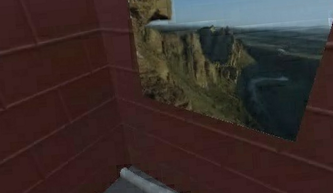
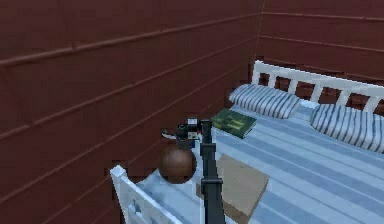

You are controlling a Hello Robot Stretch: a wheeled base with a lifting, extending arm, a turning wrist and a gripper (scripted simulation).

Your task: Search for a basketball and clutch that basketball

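A dark orange-brown ball (image 2: 178,164), round like a basketball, shows in the arm side view at the near left corner of a white-framed bed (image 2: 300,160). The dark arm bar rises from the bottom edge, and the gripper (image 2: 176,131) sits at its far end just above the ball in the picture. Beside the gripper stand the small white marker squares. The ball lies close against the bed's corner, so I cannot tell whether the gripper holds it or whether it rests on the mattress.
The bed has two striped pillows (image 2: 265,100) (image 2: 350,124), a green book (image 2: 233,123) and a tan box (image 2: 243,186). Red-brown plank walls (image 2: 90,90) close in behind. In the forward view a large cliff landscape picture (image 1: 236,53) hangs above a pale rail (image 1: 158,191).
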